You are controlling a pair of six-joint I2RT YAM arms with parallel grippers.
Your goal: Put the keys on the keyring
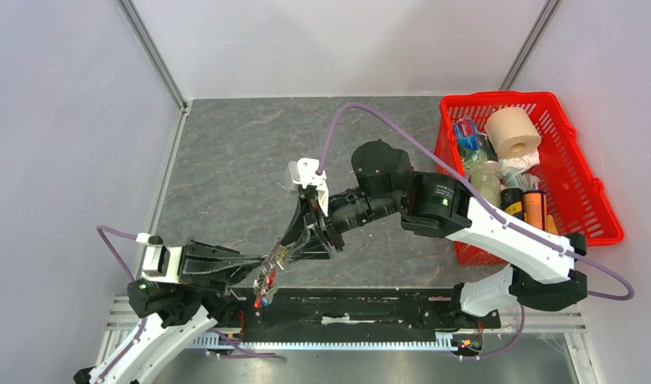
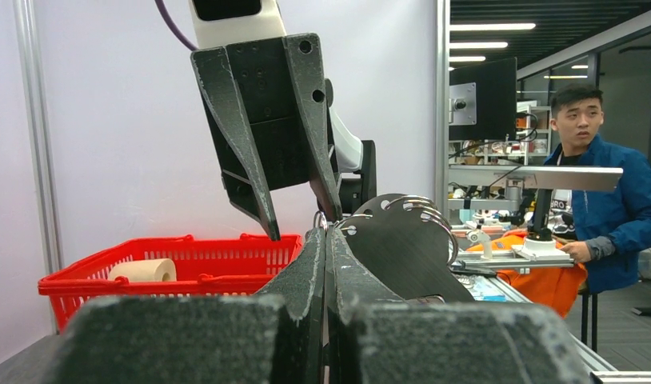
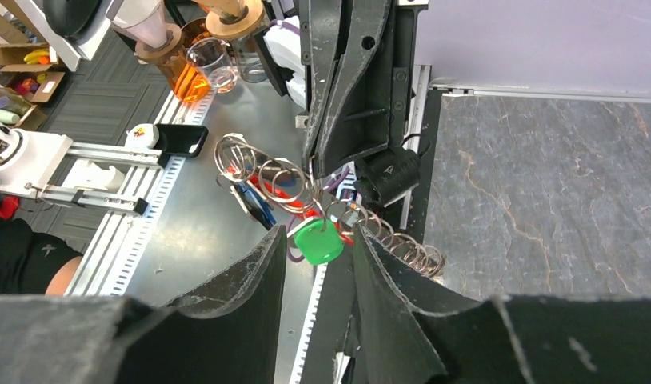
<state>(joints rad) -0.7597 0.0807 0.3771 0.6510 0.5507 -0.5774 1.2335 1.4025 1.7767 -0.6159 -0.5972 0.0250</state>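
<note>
My left gripper [image 1: 272,261] is shut on the keyring [image 3: 276,178], a bunch of thin silver loops held above the table's front edge. In the left wrist view its jaws [image 2: 326,234] are pressed together with a thin ring loop at their tips. A green-headed key [image 3: 318,242] and a blue-headed key [image 3: 258,205] hang from the loops, with the red fob [image 1: 262,299] and a short silver chain [image 3: 410,252] below. My right gripper [image 3: 318,233] is open, its fingers either side of the green key head without touching it. It meets the left gripper in the top view [image 1: 297,246].
A red basket [image 1: 582,188] with a paper roll [image 1: 512,132] and bottles stands at the back right. The black base rail [image 1: 362,312] runs under the keys. A person [image 2: 594,200] sits beyond the cell's right side.
</note>
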